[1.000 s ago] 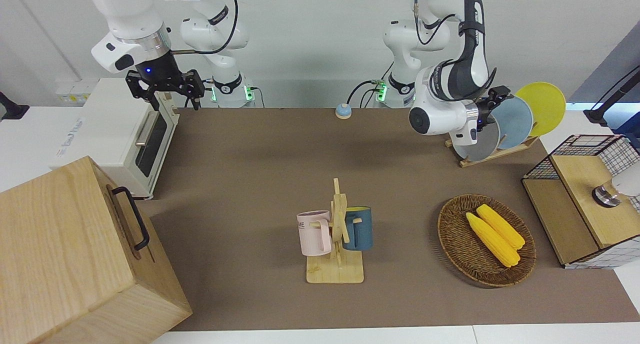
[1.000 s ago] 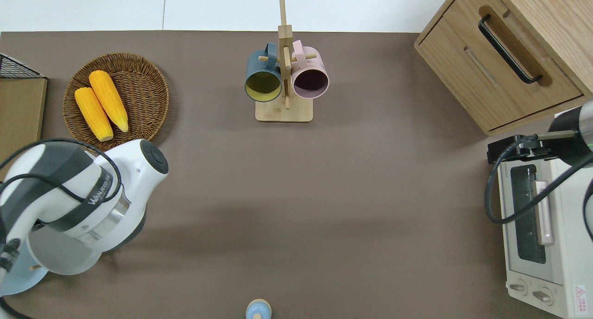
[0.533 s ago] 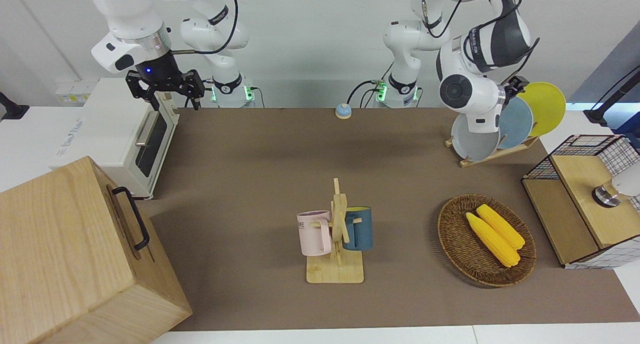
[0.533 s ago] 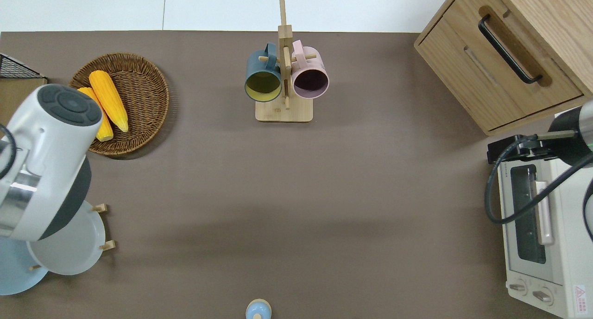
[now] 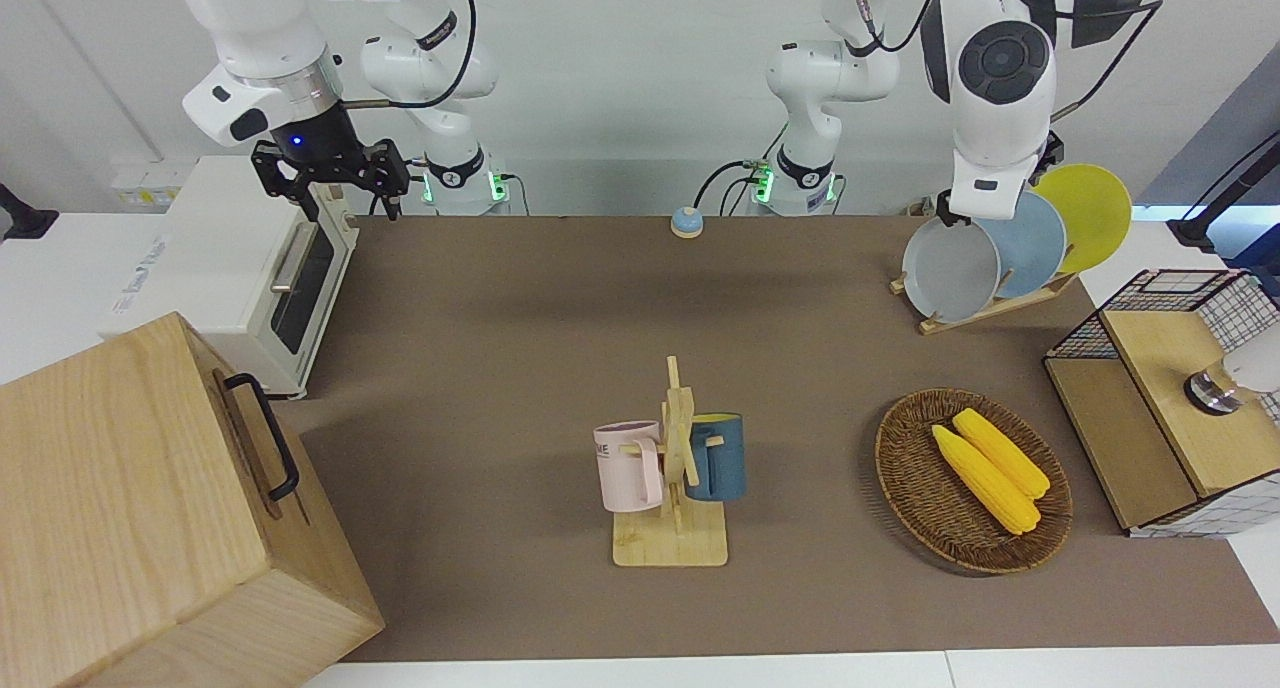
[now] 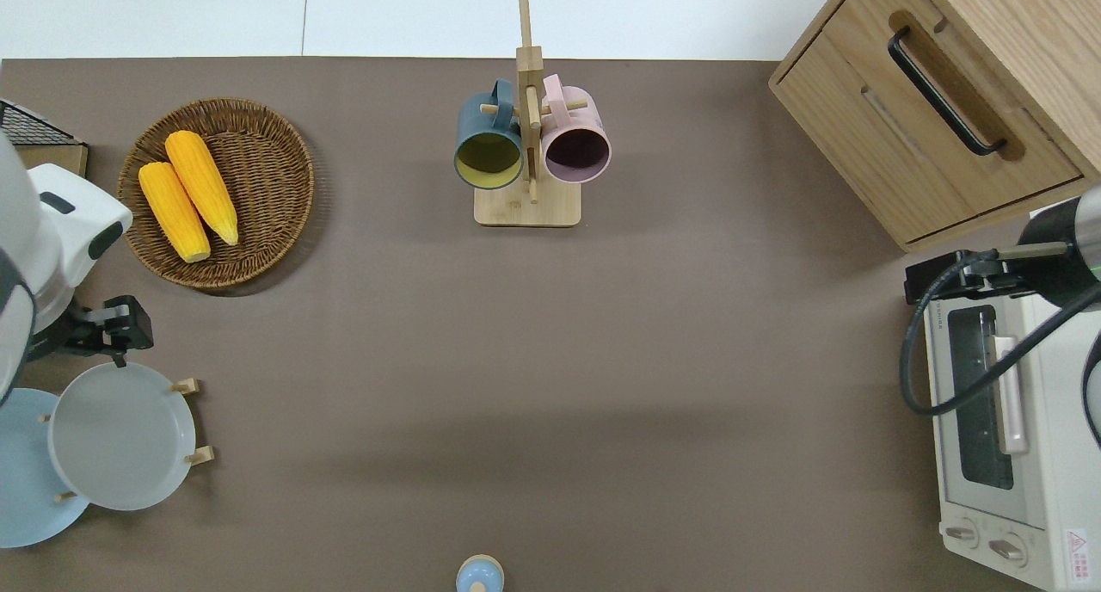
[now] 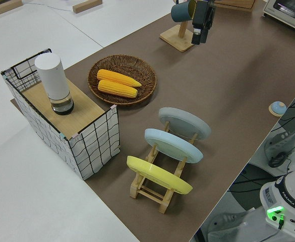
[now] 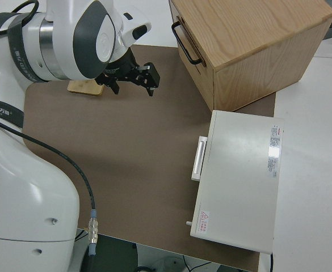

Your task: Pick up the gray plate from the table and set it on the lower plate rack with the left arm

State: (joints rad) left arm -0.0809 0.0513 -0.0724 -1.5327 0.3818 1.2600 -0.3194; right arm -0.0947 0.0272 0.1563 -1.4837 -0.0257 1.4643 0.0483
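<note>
The gray plate (image 5: 950,268) stands on edge in the lower plate rack (image 5: 985,311), in the slot at the rack's mug-stand end; it also shows in the overhead view (image 6: 120,437) and the left side view (image 7: 184,122). A light blue plate (image 5: 1030,243) and a yellow plate (image 5: 1090,213) stand in the slots beside it. My left gripper (image 6: 116,351) is open and empty, up in the air over the gray plate's top rim and apart from it; it also shows in the left side view (image 7: 199,36). My right arm is parked, its gripper (image 5: 345,206) open.
A wicker basket (image 5: 905,488) with two corn cobs lies farther from the robots than the rack. A wire crate (image 5: 1150,298) with a wooden top stands at the left arm's end. A wooden mug stand (image 5: 672,538) holds two mugs mid-table. A toaster oven (image 5: 230,268) and a wooden cabinet (image 5: 130,508) stand at the right arm's end.
My left arm has risen and swung away from the rack. The gray plate, half hidden by the arm before, now stands free in the rack. The right arm has not moved.
</note>
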